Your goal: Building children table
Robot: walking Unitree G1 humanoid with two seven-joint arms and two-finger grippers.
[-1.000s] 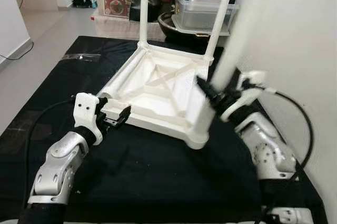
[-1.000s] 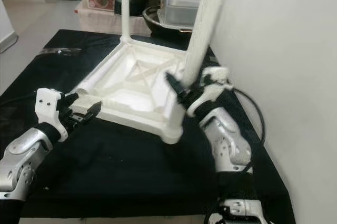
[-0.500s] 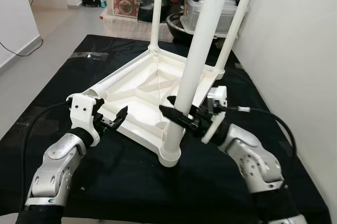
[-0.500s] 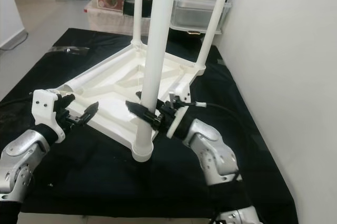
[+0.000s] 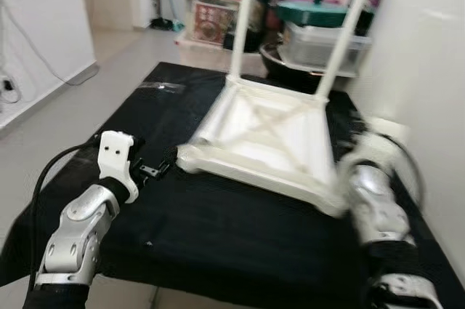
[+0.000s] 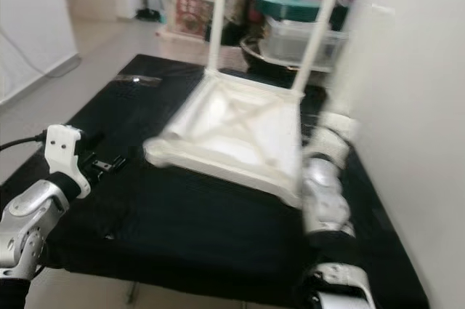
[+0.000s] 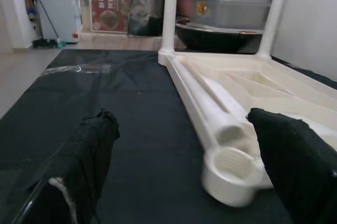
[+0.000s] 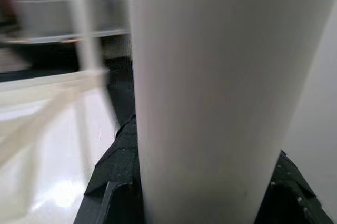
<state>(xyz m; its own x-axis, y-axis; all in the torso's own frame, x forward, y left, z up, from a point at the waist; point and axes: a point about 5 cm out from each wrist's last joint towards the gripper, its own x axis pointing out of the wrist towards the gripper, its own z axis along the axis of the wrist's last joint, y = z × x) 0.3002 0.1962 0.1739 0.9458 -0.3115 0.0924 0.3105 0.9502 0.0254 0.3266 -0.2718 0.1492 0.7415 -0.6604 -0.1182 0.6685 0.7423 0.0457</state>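
Table [image 5: 272, 142] lies upside down on a black mat [image 5: 218, 236], underside up, its near edge running from the robot's left to its right. Two white legs [image 5: 240, 25] stand upright at the far corners, pointing to the ceiling. A loose leg [image 7: 216, 110] lies flat along the left rim, long axis running away from the robot, open end nearest. Beside that end, an empty round socket [image 7: 229, 174] at the near left corner. Right arm [image 5: 374, 203] blurred at the near right corner; in the right wrist view the right gripper [image 8: 200, 197] is clamped on a white leg [image 8: 210, 92] that rises between its black fingers. Left gripper [image 5: 156, 171] low over the mat, just beside the near left corner, fingers [image 7: 87, 155] spread apart, holding nothing. Bins and a green-lidded pot [image 5: 320, 12] behind the mat.
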